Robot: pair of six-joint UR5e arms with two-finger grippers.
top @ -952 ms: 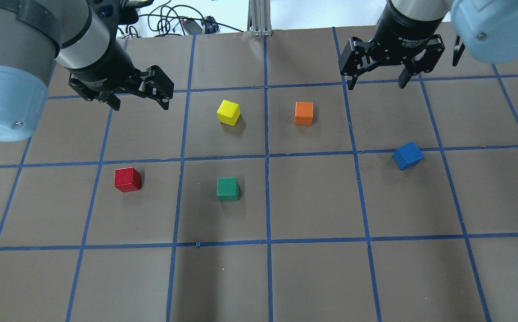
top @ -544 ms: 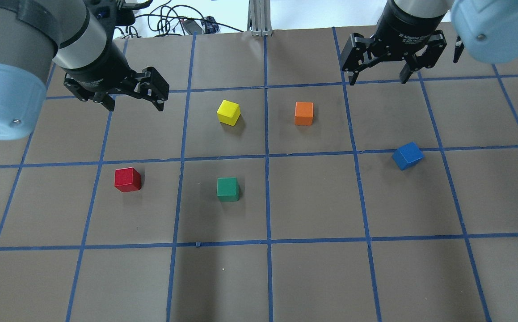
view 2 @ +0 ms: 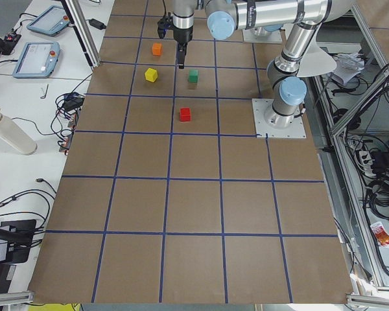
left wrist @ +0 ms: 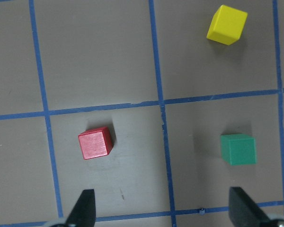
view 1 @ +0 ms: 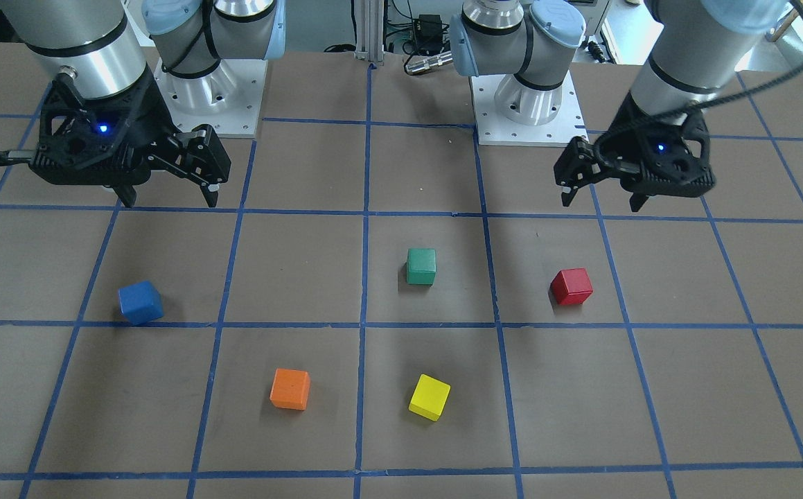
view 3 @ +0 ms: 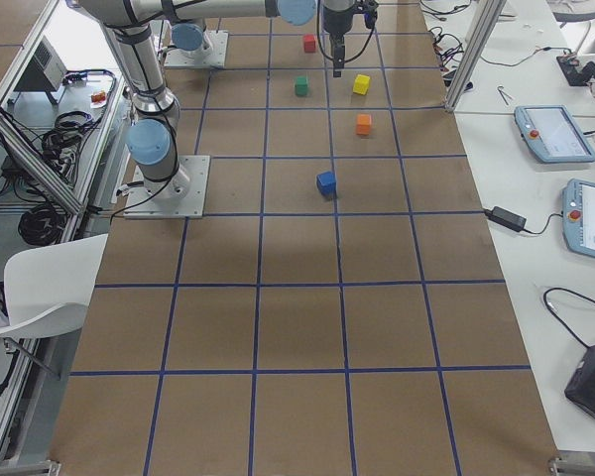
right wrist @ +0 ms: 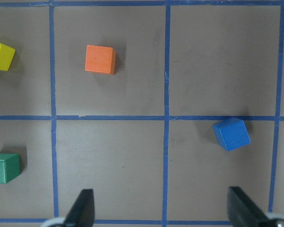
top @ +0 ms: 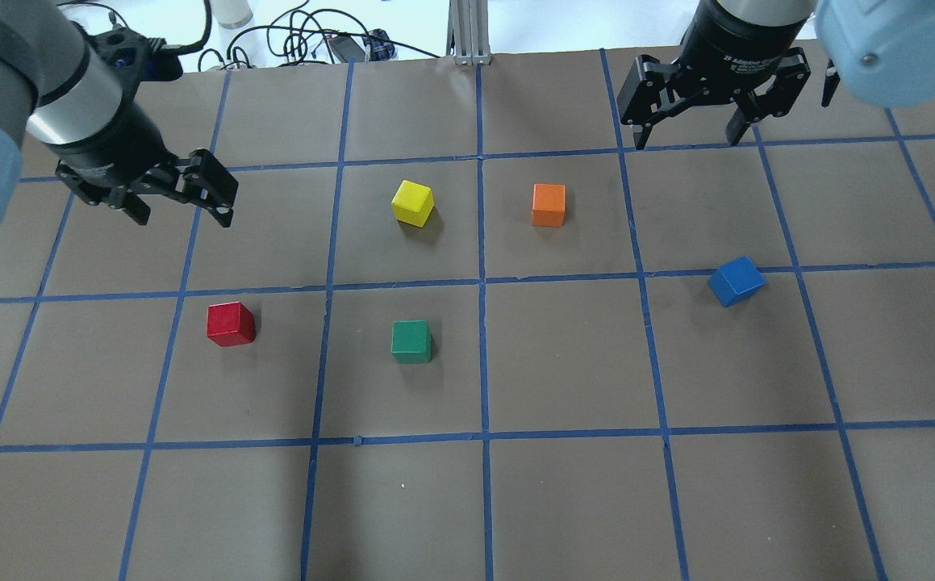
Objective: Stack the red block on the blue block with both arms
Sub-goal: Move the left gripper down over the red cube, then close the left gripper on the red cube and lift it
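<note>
The red block (top: 231, 323) sits on the brown table, on my left side; it also shows in the front view (view 1: 571, 287) and the left wrist view (left wrist: 95, 143). My left gripper (top: 185, 218) hangs open and empty above the table, apart from the red block and farther out across the table. The blue block (top: 736, 281) lies turned at an angle on a tape line at the right, and shows in the right wrist view (right wrist: 231, 134). My right gripper (top: 685, 143) is open and empty, high above the table near the blue block.
A yellow cube (top: 412, 202), an orange cube (top: 548, 205) and a green cube (top: 411, 340) stand between the two task blocks. Blue tape lines grid the table. The arm bases (view 1: 529, 104) stand at the robot's edge.
My left gripper has moved leftward and a little toward the red block, staying open. My right gripper has drifted slightly farther away. No block has moved.
</note>
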